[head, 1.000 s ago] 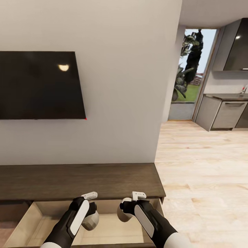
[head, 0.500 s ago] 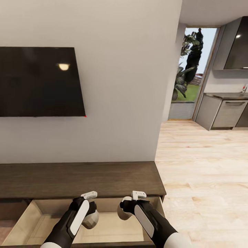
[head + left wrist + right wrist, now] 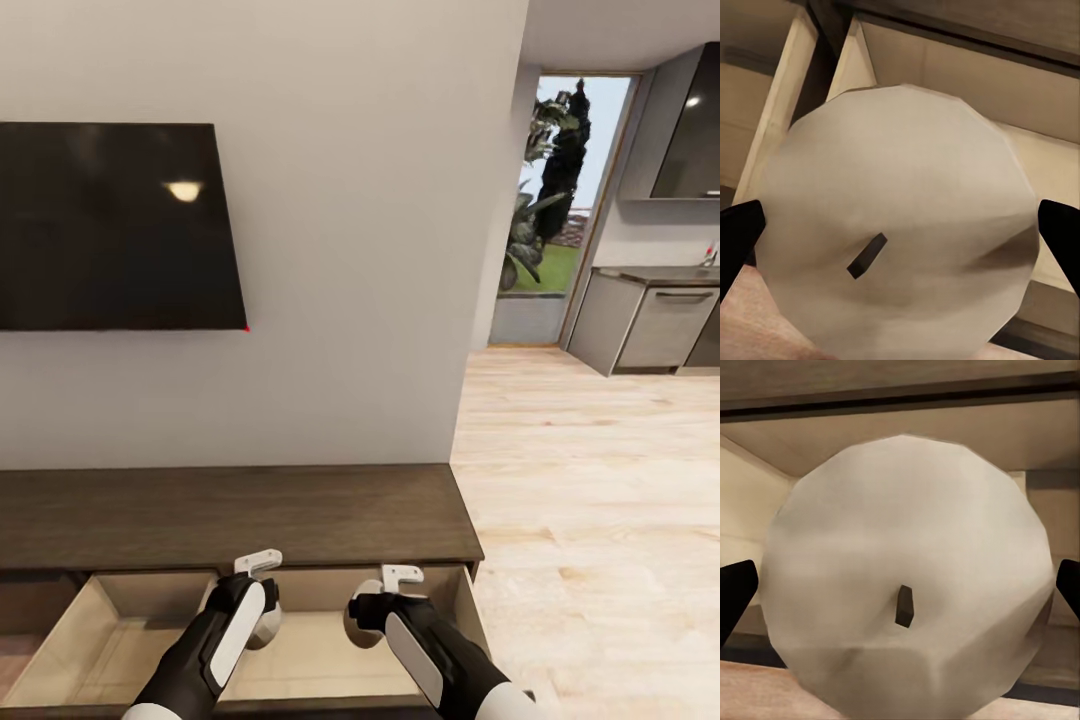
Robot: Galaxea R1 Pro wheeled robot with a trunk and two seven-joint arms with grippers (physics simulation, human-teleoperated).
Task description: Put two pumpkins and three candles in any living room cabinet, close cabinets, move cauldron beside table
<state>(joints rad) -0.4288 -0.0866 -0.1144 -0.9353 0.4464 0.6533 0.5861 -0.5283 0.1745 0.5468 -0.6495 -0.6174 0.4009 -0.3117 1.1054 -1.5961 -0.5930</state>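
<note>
Two whitish candles, each clamped in a gripper over the open drawer point(image 3: 120, 620) of the long dark brown cabinet point(image 3: 240, 515). Left gripper point(image 3: 258, 566) shut on one candle point(image 3: 896, 236), dark wick facing the wrist camera. Right gripper point(image 3: 400, 578) likewise closed on the other candle point(image 3: 907, 585). Pale beige drawer interior directly below both. Black television point(image 3: 115, 225) on the wall above.

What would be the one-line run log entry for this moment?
left gripper: shut on candle | right gripper: shut on second candle | cabinet: drawer open below both | release: not yet
</note>
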